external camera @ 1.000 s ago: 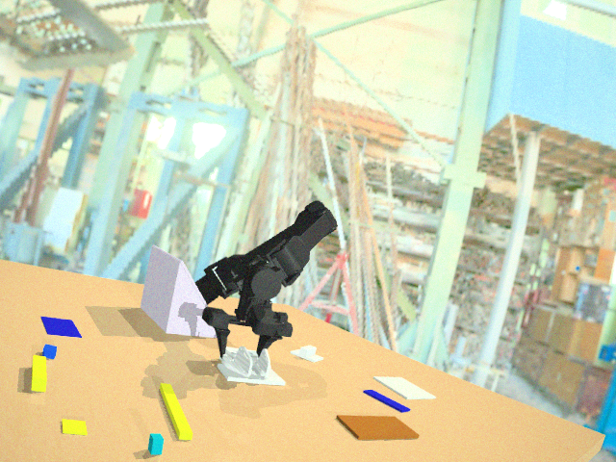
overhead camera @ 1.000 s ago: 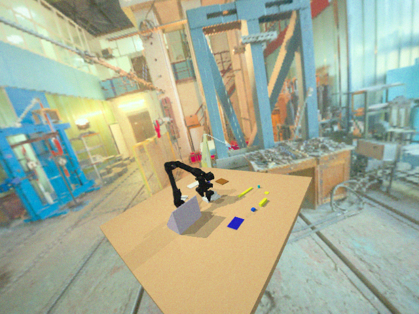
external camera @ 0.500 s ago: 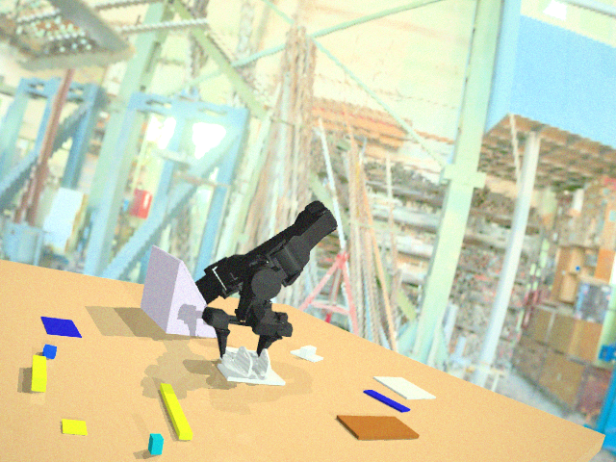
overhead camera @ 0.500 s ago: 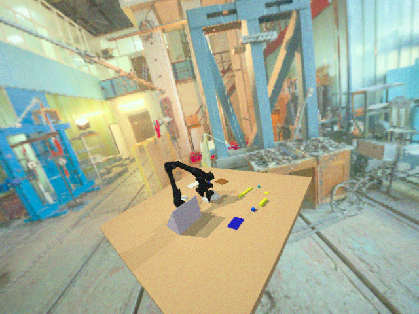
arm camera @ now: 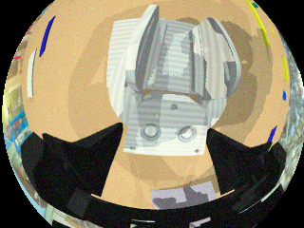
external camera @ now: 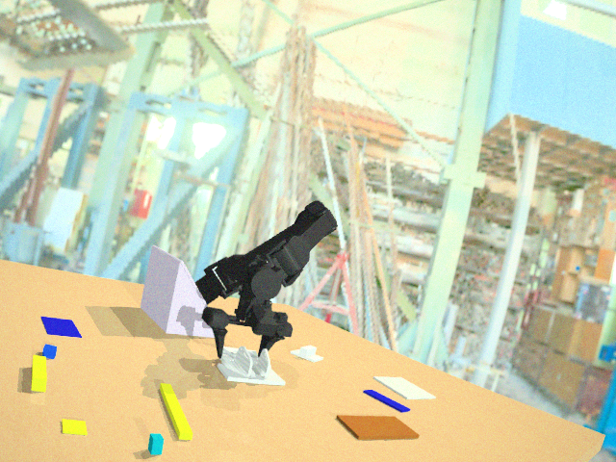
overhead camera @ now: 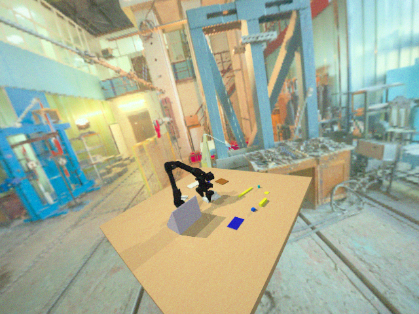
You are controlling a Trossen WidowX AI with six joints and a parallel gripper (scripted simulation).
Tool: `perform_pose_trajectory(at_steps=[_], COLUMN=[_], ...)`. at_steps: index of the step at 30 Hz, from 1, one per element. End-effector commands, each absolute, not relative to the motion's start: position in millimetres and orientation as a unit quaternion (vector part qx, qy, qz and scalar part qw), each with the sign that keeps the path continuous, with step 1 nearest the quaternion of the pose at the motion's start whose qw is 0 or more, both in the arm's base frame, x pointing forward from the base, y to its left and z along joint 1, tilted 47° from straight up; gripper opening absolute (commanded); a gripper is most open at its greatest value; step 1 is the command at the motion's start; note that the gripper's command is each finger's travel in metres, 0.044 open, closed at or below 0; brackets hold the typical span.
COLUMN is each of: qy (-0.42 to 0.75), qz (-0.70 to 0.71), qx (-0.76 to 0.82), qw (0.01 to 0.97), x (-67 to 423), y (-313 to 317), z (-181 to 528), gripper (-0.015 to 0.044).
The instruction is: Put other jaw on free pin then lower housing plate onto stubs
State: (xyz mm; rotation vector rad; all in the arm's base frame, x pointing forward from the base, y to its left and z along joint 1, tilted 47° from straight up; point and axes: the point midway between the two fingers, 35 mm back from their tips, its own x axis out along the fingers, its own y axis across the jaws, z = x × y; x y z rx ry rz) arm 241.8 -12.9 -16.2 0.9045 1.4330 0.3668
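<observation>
From here the pale grey gear-jaw assembly (overhead camera: 213, 195) (external camera: 248, 370) (arm camera: 176, 62) looks two-jawed and curved, its plate showing two round stubs, inward from the tabletop's far edge; the gripper's (overhead camera: 207, 199) (external camera: 240, 355) (arm camera: 165, 128) fingers stand almost fully apart, gripping nothing.

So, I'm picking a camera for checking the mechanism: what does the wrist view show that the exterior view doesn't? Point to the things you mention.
Only wrist: two round ring-like features on the white mechanism (external camera: 251, 375) (arm camera: 173, 114).

Only exterior: the orange-brown plate (external camera: 377, 427).

Both: the open gripper (external camera: 241, 353) (arm camera: 166, 129) and the lilac wedge (external camera: 159, 293) (arm camera: 204, 190).
</observation>
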Motion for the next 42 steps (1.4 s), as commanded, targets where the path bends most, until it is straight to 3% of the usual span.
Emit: perform_pose_trajectory(at_steps=[1, 10, 16, 23, 42], qy=[0.63, 0.631, 0.627, 0.632, 0.632], qz=[0.161, 0.159, 0.156, 0.157, 0.158], qx=[0.398, 0.398, 0.402, 0.398, 0.398], qw=[0.647, 0.647, 0.649, 0.646, 0.646], x=[241.8, 230.7, 232.6, 191.2, 186.5], y=[-14.5, -66.2, -64.9, -96.3, -98.7], z=[-15.0, 33.9, 29.9, 62.6, 66.3], gripper=[0.044, 0.044, 0.044, 0.044, 0.044])
